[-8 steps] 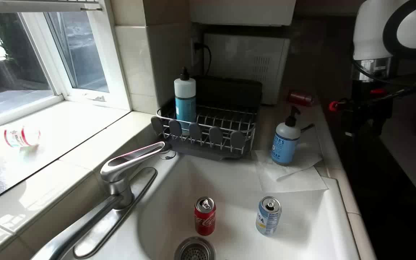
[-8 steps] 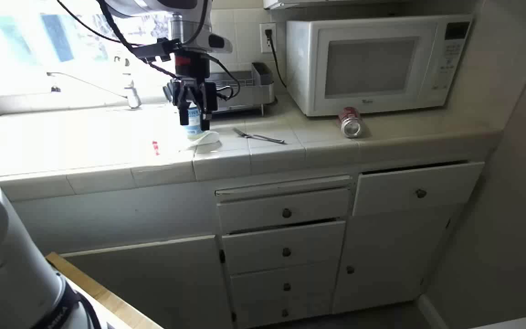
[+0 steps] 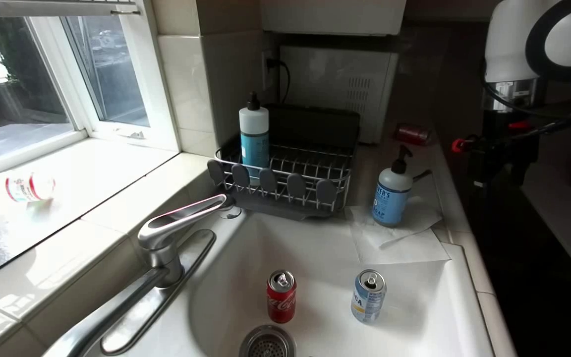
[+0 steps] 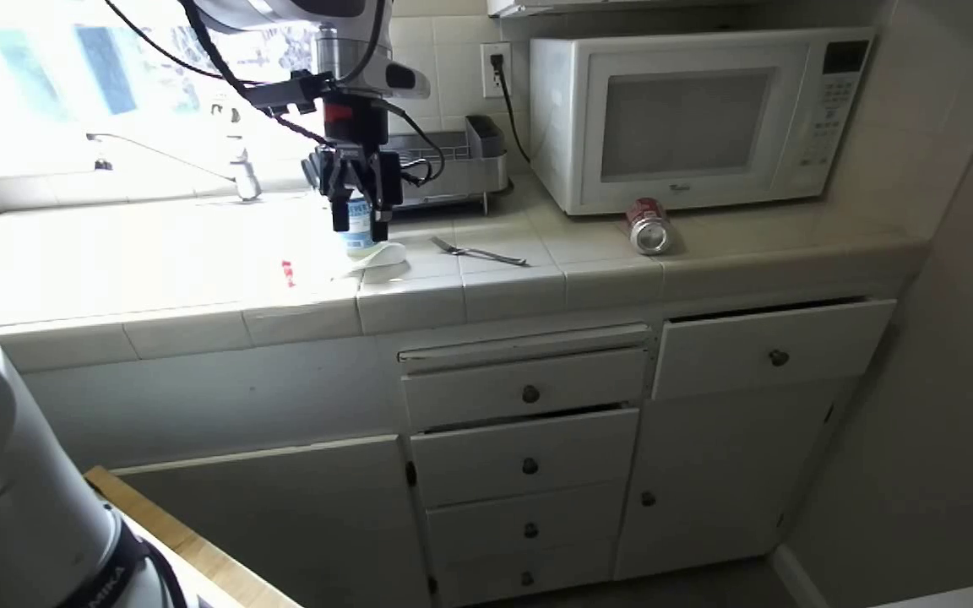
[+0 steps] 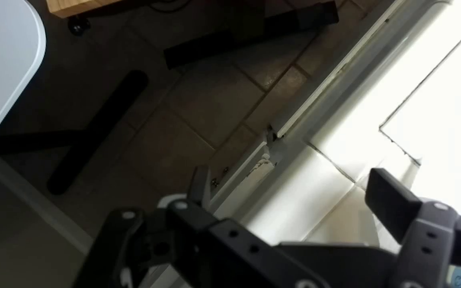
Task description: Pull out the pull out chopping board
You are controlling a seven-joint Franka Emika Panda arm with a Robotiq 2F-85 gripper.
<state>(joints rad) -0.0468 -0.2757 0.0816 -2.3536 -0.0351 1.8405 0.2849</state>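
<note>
Wrist view and both exterior views showed us the counter [image 4: 790, 232], with the white sink [image 3: 305, 243] set into it. On the counter stood the microwave [image 4: 689, 127]; its door was too dark for us to tell what it held. Below, the drawer [image 4: 731, 359] under it stood ajar, as did the second drawer [image 4: 486, 463] of the middle stack, and we could not see their contents. By the sink we had the rack [image 3: 296, 187]. The board [image 4: 524, 347] sat in its slot under the counter, just above the top drawer [image 4: 470, 397], only its front edge showing. The gripper [image 4: 360, 228] hung pointing down, well apart from the board, its fingers [image 5: 391, 203] parted wide and holding nothing. Paper [image 3: 409, 250] lay over the sink's corner, and the soap [image 3: 390, 201] stood upright on it. A bottle [image 3: 255, 144] stood upright inside the rack, near one end. Beside the drain [image 3: 268, 344] in the sink stood a red can [image 3: 281, 297], and near it a blue can [image 3: 369, 297], both upright; we could not tell what either held. A third can [image 4: 649, 226] lay on its side before the microwave. Smallest was the fork [image 4: 478, 252], flat on the counter, between that can and the soap.
</note>
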